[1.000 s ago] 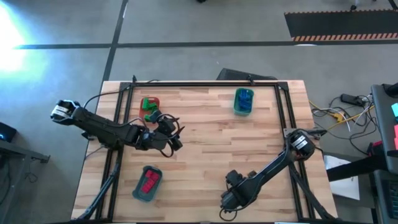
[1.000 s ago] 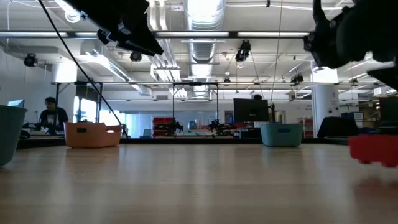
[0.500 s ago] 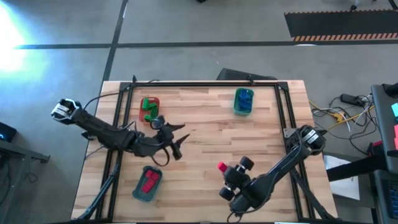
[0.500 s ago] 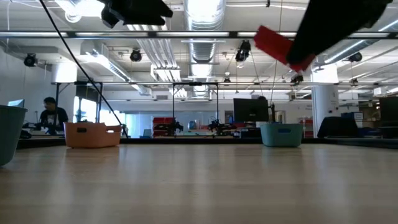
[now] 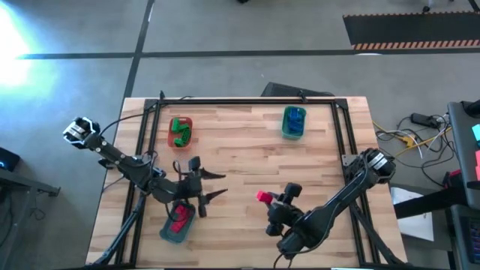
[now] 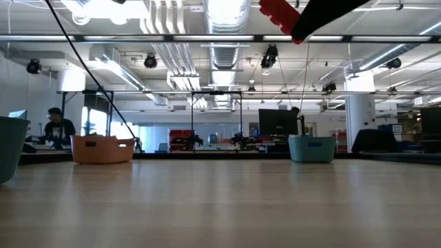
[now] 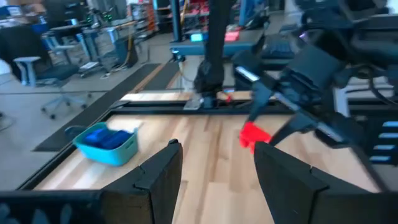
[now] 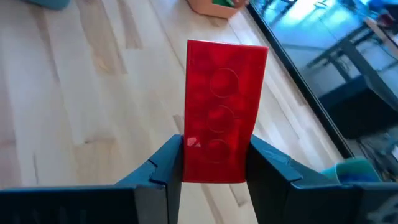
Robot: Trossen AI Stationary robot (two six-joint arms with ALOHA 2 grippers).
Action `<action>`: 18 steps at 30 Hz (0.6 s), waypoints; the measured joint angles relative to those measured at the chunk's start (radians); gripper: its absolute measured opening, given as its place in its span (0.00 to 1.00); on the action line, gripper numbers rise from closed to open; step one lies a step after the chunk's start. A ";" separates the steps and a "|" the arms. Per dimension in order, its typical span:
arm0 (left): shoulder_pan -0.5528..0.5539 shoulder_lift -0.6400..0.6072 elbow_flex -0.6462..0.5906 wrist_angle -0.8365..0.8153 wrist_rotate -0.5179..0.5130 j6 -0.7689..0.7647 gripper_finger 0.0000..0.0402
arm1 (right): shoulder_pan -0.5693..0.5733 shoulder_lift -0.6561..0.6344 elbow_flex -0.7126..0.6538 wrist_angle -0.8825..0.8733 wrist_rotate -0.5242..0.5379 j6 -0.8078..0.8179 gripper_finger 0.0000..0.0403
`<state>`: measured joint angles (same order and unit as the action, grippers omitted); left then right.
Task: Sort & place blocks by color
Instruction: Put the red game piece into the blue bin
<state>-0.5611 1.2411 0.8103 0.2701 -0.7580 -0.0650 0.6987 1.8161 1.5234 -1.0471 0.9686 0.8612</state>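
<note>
My right gripper (image 5: 268, 199) is shut on a red studded block (image 5: 262, 196) and holds it high above the table's near middle; the low view shows the block (image 6: 278, 10) at its top edge. My left gripper (image 5: 217, 184) hangs open in the air beside the teal tray (image 5: 169, 234), which holds red blocks (image 5: 179, 219). Green blocks (image 5: 180, 130) lie in the orange-red tray (image 5: 188, 122) at the far left. Blue blocks (image 5: 294, 117) lie in the green tray (image 5: 292, 135) at the far right. The left wrist view looks past the open fingers at the held block (image 7: 253, 135). My right gripper pinches the red block between its two fingers at one short end (image 8: 214, 163). The fingers lie along the block's long sides, and the rest of it sticks out beyond the fingertips (image 8: 166, 155). The block is lifted clear of the table, hollow underside toward the wrist camera.
Black frame rails (image 5: 244, 101) run along the table's far edge and down both sides. A wide stretch of bare wood (image 5: 255, 157) lies between the three trays. Cables trail off the right side (image 5: 405, 139). People and benches show far behind the table (image 6: 56, 127).
My right gripper has risen from the table near its near edge with the red block, lifting it clear, and moved left and toward the far edge. My left gripper has moved from beside the orange-red tray toward the near edge, ending by the teal tray.
</note>
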 joint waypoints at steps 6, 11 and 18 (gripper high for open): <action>-0.019 0.000 -0.016 0.058 0.024 0.003 0.46 | -0.010 -0.075 -0.001 0.169 -0.035 -0.311 0.30; -0.019 0.000 -0.016 0.064 0.037 0.004 0.46 | -0.051 -0.118 -0.013 0.375 -0.055 -0.605 0.30; -0.030 0.000 0.000 0.076 0.051 0.089 0.46 | -0.144 -0.214 -0.131 0.666 -0.307 -0.933 0.30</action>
<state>-0.5912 1.2411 0.8101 0.3462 -0.7067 0.0236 0.5547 1.6026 1.3923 -0.3810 0.6621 -0.0716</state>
